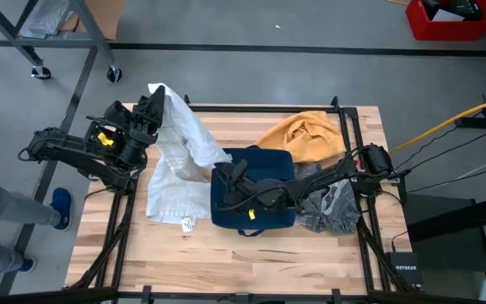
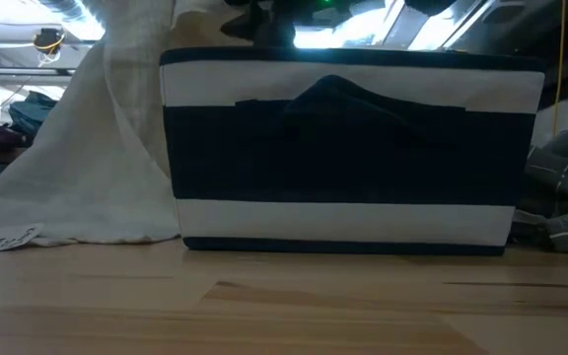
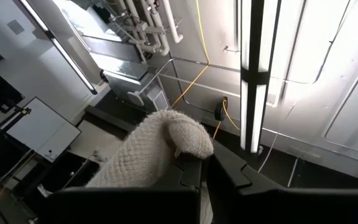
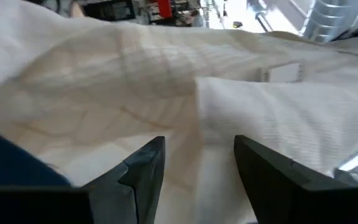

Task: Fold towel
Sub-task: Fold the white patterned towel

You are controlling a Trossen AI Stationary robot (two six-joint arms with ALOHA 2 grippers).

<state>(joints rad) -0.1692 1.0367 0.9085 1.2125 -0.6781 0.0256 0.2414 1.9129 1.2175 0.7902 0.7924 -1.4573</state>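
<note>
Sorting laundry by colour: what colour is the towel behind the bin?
Mustard yellow towel, seen best in the high view.

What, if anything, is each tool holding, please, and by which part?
The left tool is shut on a corner of the white towel; the right tool is open, holding nothing.

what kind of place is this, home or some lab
Most likely a robotics lab or workshop, not a home: a wooden table in a black metal frame, bare concrete floor around it, and exposed pipes with cables overhead.

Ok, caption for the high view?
Left end effector lifts the white towel beside the navy bin; right end effector open above it.
</note>
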